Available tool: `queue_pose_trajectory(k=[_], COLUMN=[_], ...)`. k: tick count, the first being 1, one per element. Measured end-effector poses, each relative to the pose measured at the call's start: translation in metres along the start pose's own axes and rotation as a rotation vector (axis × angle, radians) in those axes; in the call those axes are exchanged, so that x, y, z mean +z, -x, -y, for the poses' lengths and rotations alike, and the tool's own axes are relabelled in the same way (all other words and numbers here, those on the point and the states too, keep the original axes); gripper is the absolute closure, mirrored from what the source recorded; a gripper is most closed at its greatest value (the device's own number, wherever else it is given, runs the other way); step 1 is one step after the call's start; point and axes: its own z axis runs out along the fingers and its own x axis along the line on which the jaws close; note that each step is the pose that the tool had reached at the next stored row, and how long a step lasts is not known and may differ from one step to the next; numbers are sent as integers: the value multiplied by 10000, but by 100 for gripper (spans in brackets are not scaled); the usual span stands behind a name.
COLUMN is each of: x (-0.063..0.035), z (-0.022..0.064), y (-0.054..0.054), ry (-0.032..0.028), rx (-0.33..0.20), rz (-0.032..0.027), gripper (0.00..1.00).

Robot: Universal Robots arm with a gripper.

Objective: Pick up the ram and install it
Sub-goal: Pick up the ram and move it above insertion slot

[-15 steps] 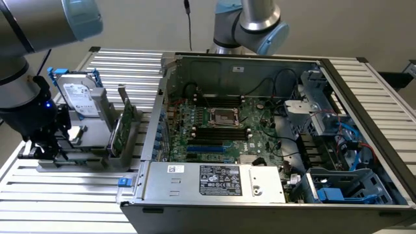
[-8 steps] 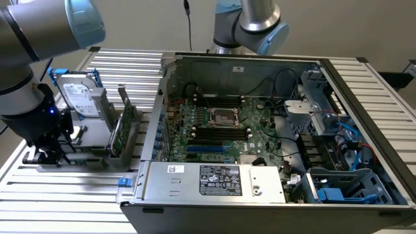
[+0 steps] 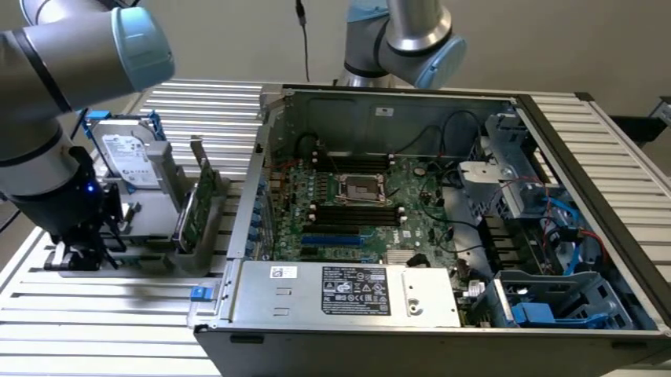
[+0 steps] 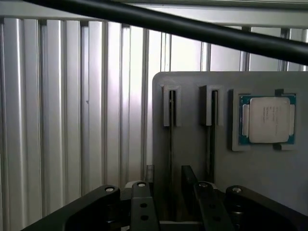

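Observation:
In the wrist view two thin dark sticks stand edge-on in the slots of a grey holder (image 4: 192, 96). One, the ram (image 4: 171, 144), runs down between my fingers. The other stick (image 4: 210, 144) stands one slot over. My gripper (image 4: 168, 174) is open and straddles the first stick, with a finger (image 4: 150, 174) on each side and a gap to it. In the exterior view my gripper (image 3: 82, 250) hangs low over the holder's end (image 3: 157, 263), at that view's left. The open computer case (image 3: 587, 157) lies to the right, with black memory slots (image 3: 357, 212) on its motherboard (image 3: 419, 224).
A processor chip (image 4: 267, 119) sits in a recess of the holder beside the sticks. A silver hard drive (image 3: 131, 157) with blue rails and a green expansion card (image 3: 194, 206) stand upright on the holder. A second arm (image 3: 414, 39) rises behind the case. The ribbed metal table (image 3: 94, 314) surrounds everything.

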Motion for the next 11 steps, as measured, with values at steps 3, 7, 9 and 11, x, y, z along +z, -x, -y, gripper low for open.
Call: queue_pose_trajectory(k=[3,7,9,11], x=[46,54,59,65], z=[0,0,0,0], y=[9,17,18,18], ry=[0,3,2,1], rx=[0,0,2,6], rz=[6,5,6,6], gripper=[64,64,64,66])
